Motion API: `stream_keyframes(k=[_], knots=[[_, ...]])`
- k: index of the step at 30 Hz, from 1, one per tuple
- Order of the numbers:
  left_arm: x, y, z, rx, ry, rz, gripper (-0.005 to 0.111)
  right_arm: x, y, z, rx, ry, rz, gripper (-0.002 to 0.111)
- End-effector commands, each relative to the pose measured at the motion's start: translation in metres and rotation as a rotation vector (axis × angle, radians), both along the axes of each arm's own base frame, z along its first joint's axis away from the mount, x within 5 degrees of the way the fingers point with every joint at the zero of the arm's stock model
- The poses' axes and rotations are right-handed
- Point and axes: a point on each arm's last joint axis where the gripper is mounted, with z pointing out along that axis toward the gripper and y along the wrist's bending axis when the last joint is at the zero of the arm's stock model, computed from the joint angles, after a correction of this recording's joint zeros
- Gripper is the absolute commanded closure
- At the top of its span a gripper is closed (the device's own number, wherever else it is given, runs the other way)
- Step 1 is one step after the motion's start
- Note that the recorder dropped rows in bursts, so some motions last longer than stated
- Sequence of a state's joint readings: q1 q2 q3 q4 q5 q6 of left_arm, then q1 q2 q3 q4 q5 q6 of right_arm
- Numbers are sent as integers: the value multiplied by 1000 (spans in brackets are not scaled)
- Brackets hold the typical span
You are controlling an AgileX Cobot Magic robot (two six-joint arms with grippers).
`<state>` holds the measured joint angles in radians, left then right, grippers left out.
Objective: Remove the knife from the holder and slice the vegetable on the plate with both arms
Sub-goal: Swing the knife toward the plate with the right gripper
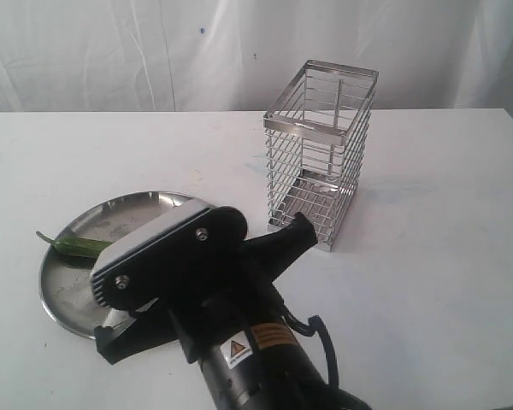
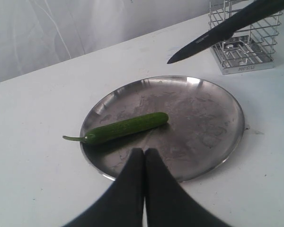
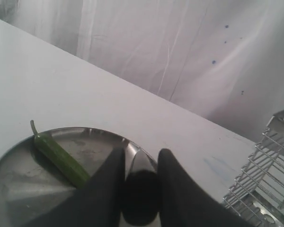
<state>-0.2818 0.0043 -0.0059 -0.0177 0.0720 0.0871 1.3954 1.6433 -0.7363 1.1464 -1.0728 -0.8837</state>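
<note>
The green vegetable (image 1: 79, 246) (image 2: 128, 126) (image 3: 61, 158) lies whole on the left part of the steel plate (image 1: 120, 218) (image 2: 199, 118) (image 3: 28, 189), stem pointing off the rim. My right gripper (image 3: 142, 152) is shut on the black knife (image 3: 141, 187) by its handle. The black blade (image 2: 213, 34) hangs in the air above the plate's far right rim, tip aimed down at the plate. My left gripper (image 2: 144, 151) is shut and empty, short of the plate's near rim, apart from the vegetable. The wire holder (image 1: 321, 154) (image 2: 248, 45) (image 3: 270, 165) stands upright to the right.
A bulky black arm with an orange sticker (image 1: 239, 342) fills the front of the exterior view and hides the plate's near right side and the knife. White table runs all round, with a white curtain behind.
</note>
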Motion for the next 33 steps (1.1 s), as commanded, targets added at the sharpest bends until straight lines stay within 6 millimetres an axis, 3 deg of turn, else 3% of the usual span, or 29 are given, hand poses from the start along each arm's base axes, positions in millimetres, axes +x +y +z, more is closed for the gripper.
stream_keyframes(k=[1, 7, 15, 25, 27, 30, 33], knots=[[0, 0, -2, -3, 5, 1, 107, -3, -23, 8, 45, 7, -44, 108], [0, 0, -2, -3, 5, 1, 107, -5, -46, 26, 123, 56, -94, 108], [0, 0, -2, -3, 5, 1, 107, -12, -64, 52, 145, 133, -36, 108], [0, 0, 1, -12, -24, 4, 107, -16, -70, 55, 131, 202, -2, 108], [1, 0, 7, -145, -58, 18, 107, -18, -70, 56, 139, 217, 12, 108], [2, 0, 16, -548, -30, 55, 107, -18, -73, 61, 152, 211, 20, 108], [2, 2, 22, -718, -42, 70, 107, -18, -78, 64, 161, 201, 6, 108]])
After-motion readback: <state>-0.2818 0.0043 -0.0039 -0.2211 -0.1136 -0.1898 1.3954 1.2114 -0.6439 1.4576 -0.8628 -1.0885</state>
